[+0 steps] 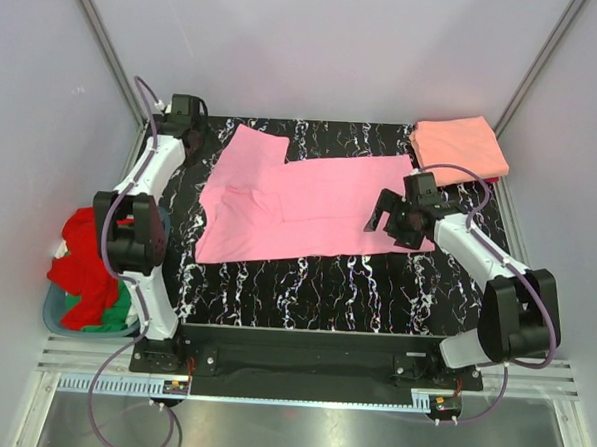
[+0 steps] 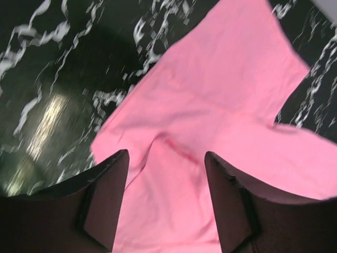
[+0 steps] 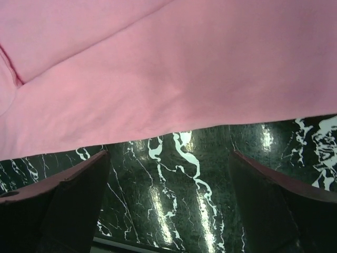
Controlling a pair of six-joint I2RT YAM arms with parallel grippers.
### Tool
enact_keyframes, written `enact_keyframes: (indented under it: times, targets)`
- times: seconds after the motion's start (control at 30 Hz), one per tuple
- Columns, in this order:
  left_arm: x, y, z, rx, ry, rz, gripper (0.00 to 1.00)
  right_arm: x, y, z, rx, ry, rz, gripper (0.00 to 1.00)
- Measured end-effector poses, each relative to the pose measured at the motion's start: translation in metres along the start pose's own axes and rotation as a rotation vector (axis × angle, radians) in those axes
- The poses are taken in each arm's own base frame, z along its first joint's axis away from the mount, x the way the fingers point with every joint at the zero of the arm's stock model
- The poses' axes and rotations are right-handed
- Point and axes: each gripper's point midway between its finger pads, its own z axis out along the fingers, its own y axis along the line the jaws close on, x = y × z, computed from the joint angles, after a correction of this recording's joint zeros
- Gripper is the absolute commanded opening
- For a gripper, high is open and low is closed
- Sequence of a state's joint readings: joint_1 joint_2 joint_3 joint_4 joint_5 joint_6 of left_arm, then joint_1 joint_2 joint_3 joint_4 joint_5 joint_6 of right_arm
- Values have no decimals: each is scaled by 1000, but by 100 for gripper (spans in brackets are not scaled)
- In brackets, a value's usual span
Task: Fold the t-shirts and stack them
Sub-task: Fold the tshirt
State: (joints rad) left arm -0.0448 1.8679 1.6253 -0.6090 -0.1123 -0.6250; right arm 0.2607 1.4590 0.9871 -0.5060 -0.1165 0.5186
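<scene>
- Round blue-grey basket (image 1: 53,321), near left: red t-shirt (image 1: 86,262) and green cloth (image 1: 113,321) heaped in it, not yet folded.
- Right gripper (image 3: 169,158): jaws wide apart, empty, hovering at the near edge of the bubblegum pink t-shirt (image 1: 310,204), which lies spread on the black white-veined table (image 1: 305,284).
- Left gripper (image 2: 166,158): far left, also spread and empty, above the pink sleeve area.
- Salmon-orange t-shirt (image 1: 458,147): folded, far right corner, apart from the pink one.
- Risk: a right pinch could hit bare table or catch only one layer. Uneven grabs would skew the fold and bunch the sleeve.
</scene>
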Motion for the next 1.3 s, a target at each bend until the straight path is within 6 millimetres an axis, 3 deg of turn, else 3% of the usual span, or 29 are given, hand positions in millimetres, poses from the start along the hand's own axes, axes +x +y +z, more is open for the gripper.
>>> enact_keyframes:
  times: [0.07, 0.13, 0.27, 0.4, 0.5, 0.6, 0.77, 0.87, 0.97, 1.13, 1.2, 1.23, 1.3]
  targets:
    - [-1, -4, 8, -1, 8, 4, 68, 0, -5, -2, 34, -8, 21, 100]
    - [24, 7, 1, -36, 56, 24, 68, -2, -19, -5, 98, -25, 60, 100]
    - [89, 46, -42, -95, 155, 62, 68, -4, -63, -11, 176, -53, 205, 97]
    - [134, 87, -82, -113, 176, 42, 71, 6, -108, -10, 257, -32, 347, 95]
    - [162, 110, -86, -140, 207, 27, 71, 9, -117, -9, 271, -29, 381, 91]
    - [189, 129, -79, -183, 261, 27, 73, 7, -129, -6, 285, -35, 419, 86]
    - [200, 136, -71, -198, 270, 8, 76, 8, -154, 14, 332, 9, 477, 78]
    - [196, 132, -66, -186, 247, -2, 77, -8, -156, 21, 316, -5, 486, 73]
    - [197, 132, -55, -187, 240, -13, 75, -22, -156, 29, 306, -22, 477, 59]
    - [215, 143, -45, -228, 277, -20, 59, -32, -157, 37, 291, -43, 469, 31]
    - [214, 142, -44, -225, 266, -25, 42, -33, -158, 38, 288, -45, 471, 17]
    - [214, 142, -43, -227, 258, -25, 22, -32, -158, 39, 285, -45, 469, 12]
    - [216, 139, -41, -224, 252, -21, 6, -32, -158, 40, 277, -46, 466, 2]
